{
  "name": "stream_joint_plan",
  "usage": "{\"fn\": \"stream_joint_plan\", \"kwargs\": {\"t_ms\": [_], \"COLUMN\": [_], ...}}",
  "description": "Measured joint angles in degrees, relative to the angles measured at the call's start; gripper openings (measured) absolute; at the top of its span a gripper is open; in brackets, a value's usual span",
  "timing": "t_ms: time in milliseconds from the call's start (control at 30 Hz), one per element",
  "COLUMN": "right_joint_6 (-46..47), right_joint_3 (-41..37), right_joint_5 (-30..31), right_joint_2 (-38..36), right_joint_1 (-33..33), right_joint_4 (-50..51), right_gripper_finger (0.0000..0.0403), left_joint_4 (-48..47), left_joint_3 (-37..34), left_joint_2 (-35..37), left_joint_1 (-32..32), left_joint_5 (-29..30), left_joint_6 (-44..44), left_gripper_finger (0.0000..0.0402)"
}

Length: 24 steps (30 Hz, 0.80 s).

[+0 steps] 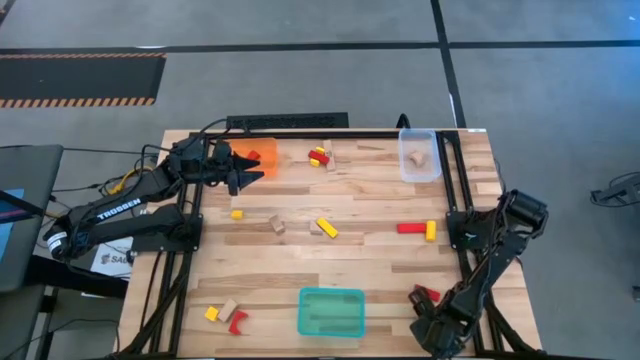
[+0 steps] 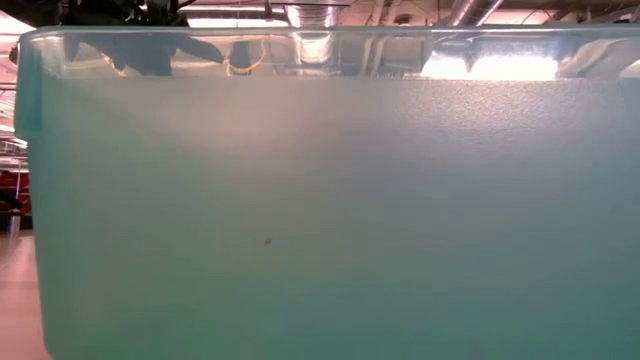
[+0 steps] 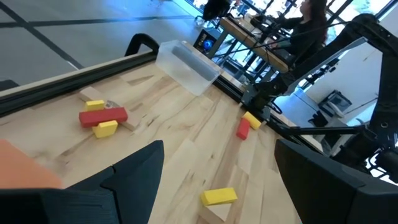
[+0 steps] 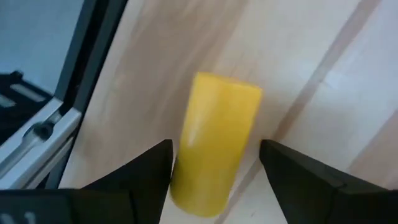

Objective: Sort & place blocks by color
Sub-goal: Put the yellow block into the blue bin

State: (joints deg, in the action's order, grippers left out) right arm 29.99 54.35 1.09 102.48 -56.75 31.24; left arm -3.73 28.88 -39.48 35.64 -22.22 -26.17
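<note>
Red, yellow and wooden blocks lie scattered on the table [image 1: 350, 255]: a small pile [image 1: 320, 157] at the far side, a red and yellow pair [image 1: 415, 228], a red one [image 1: 425, 295], and three [image 1: 225, 315] near the near-left corner. My right gripper [image 4: 214, 155] is low at the near-right corner, open, with its fingers on either side of a yellow cylinder block [image 4: 214, 143] lying on the table. My left gripper [image 1: 250, 165] hovers open at the orange tray [image 1: 264, 152]. One wooden block [image 1: 415, 157] sits in the clear tray [image 1: 420, 170]. My right gripper comes at the yellow cylinder block from above, fingers [image 4: 149, 168] along its two long sides near one end. The block lies flat on the table. I cannot tell whether the fingers touch it.
The teal tray [image 1: 331, 312] stands at the near edge and fills the low view [image 2: 320, 200]. A black frame rail [image 4: 74, 81] runs close beside my right gripper. People and desks show beyond the table's far side in the left wrist view.
</note>
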Motion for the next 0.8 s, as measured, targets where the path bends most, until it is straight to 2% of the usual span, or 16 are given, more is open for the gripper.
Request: {"fn": "stream_joint_plan", "kwargs": {"t_ms": [133,300,400,567,667,800], "right_joint_6": [3.9,8.3,8.1,8.6,8.4,5.3], "right_joint_3": [-0.4,-0.6,-0.8,-0.7,-0.7,-0.6], "right_joint_5": [1.1,1.8,2.5,3.6,3.5,7.7], "right_joint_2": [-0.6,-2.7,-5.1,-13.2,-18.0,-22.0], "right_joint_1": [0.0,0.0,0.2,2.8,6.5,12.8], "right_joint_4": [-0.2,-0.2,0.7,6.1,8.6,8.0], "right_gripper_finger": [0.0227,0.0121,0.0116,0.0116,0.0116,0.0116], "left_joint_4": [-0.4,-0.9,-1.2,-1.2,-1.3,-1.9], "left_joint_3": [0.0,0.0,0.0,0.0,0.0,0.0], "left_joint_2": [0.0,0.0,0.0,0.0,0.0,0.0], "left_joint_1": [0.0,0.0,0.0,-0.1,-0.1,-0.4], "left_joint_5": [0.0,0.0,0.0,0.0,-0.5,-2.0], "left_joint_6": [0.0,0.0,0.0,0.2,0.2,0.2], "left_gripper_finger": [0.0295,0.0295,0.0295,0.0295,0.0295,0.0295]}}
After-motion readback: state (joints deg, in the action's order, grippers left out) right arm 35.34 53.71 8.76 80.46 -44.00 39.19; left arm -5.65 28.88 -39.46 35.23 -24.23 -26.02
